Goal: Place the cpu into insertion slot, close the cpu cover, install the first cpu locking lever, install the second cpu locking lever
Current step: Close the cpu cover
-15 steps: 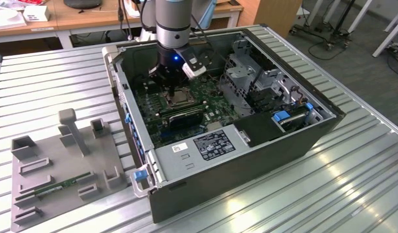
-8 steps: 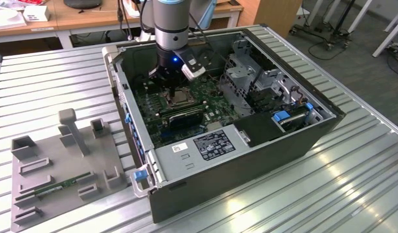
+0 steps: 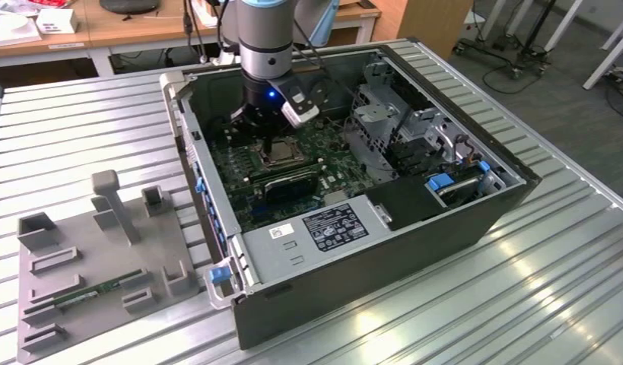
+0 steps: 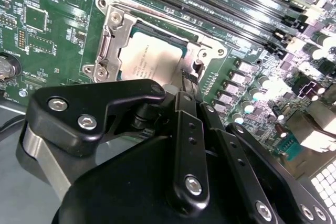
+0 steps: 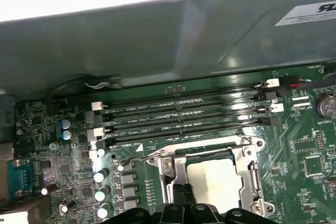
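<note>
Gripper (image 4: 190, 80) fingers together, tip down at edge of cpu cover (image 4: 113, 35); nothing seen held. Cpu (image 4: 152, 59) seated in socket, cover lying flat around it. Socket on motherboard (image 4: 52, 40) inside open computer case (image 3: 392, 251).

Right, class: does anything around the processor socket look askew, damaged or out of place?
Nothing stands out. The cpu sits square inside the cut-out of the cpu cover, with the gripper close above one edge of that cover.
</note>
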Available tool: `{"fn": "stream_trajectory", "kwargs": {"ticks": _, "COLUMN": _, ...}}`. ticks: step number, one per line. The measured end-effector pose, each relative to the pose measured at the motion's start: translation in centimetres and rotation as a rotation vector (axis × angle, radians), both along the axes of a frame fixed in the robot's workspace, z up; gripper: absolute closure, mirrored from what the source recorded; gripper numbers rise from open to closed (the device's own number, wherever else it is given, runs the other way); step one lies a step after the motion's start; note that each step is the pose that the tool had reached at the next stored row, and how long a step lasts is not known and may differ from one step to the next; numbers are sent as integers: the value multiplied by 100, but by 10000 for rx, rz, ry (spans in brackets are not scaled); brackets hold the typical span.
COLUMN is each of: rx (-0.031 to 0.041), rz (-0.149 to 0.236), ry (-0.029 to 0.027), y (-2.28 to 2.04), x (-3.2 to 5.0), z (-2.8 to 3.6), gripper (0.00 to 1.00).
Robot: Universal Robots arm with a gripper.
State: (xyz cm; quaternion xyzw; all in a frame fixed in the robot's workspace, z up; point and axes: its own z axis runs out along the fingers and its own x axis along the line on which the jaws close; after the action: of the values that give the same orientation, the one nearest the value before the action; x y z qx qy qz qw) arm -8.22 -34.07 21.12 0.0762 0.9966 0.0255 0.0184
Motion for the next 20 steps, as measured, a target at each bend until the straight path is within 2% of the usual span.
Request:
{"fn": "stream_trajectory", "kwargs": {"ticks": 6, "rx": -2, "rz": 0, "ry": 1, "y": 0, "x": -5, "z": -2, "gripper": 89}}
{"fn": "stream_trajectory", "kwargs": {"ticks": 12, "rx": -3, "rz": 0, "ry": 1, "y": -2, "x": -10, "z": -34, "gripper": 89}}
{"fn": "stream_trajectory", "kwargs": {"ticks": 20, "rx": 22, "rz": 11, "ry": -9, "y": -35, "x": -20, "z": -50, "gripper": 89}}
